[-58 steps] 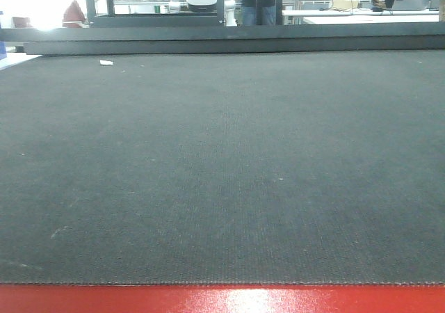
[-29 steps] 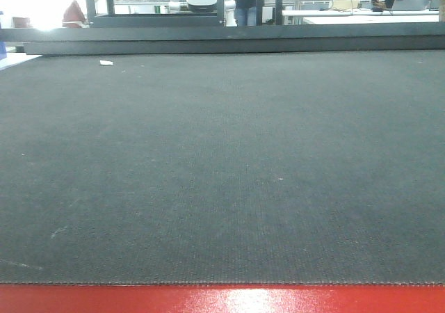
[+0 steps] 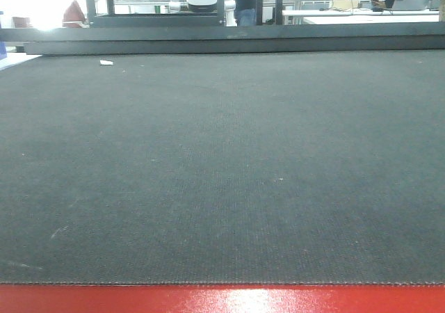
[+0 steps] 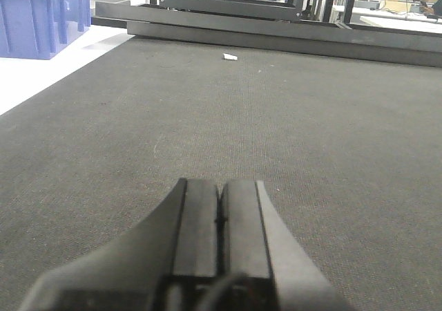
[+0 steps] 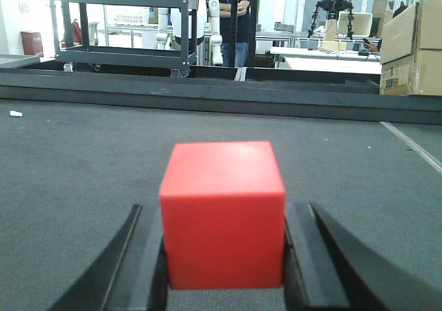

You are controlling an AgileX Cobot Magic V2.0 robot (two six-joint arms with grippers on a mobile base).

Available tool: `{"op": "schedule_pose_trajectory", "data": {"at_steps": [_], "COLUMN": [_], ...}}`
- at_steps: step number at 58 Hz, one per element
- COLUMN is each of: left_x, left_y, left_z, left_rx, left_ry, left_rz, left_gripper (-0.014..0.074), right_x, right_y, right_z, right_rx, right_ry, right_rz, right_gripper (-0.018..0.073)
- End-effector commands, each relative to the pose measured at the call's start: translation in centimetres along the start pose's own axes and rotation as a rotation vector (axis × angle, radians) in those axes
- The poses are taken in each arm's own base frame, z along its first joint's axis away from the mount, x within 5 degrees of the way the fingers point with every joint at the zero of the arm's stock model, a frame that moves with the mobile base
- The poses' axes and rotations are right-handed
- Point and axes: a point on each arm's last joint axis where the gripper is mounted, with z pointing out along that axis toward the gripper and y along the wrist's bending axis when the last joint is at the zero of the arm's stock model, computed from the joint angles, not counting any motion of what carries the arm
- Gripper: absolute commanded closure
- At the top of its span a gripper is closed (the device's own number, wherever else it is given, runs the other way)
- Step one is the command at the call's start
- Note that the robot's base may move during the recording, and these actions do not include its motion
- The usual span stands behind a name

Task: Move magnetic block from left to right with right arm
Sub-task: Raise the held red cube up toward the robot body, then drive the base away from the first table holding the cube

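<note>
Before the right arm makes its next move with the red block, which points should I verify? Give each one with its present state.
1. Magnetic block sits between the right gripper fingers, both touching its sides: ok.
2. Block lifted off the mat: cannot tell.
3. Mat straight ahead of the block free of things, right wrist view: ok.
4. Left gripper shut and holding nothing: ok.
5. Block or arms visible in the front view: not ok, only mat shows.

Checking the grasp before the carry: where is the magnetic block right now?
In the right wrist view, the magnetic block sits centred between the fingers of the right claw, dark mat behind it.
</note>
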Motion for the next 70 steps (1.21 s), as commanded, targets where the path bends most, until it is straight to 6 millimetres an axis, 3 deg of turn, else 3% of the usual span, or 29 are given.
{"op": "schedule_pose_trajectory", "data": {"at_steps": [1,70], "left_x": [-0.54,-0.54], "left_y": [-0.02,-0.02], "left_z": [-0.08,-0.08], "left_rx": [0.006,0.006], "left_ry": [-0.087,-0.087], "left_rz": [-0.007,-0.007], "left_gripper": [0.0713,0.0713], "right_x": [-1.74,-1.74], "right_y": [0.02,0.02], "right_z": [-0.06,-0.06], "right_rx": [0.003,0.003], "right_ry": [-0.109,-0.109], "right_rz": [-0.023,-0.023], "right_gripper": [0.0282,0.0282]}}
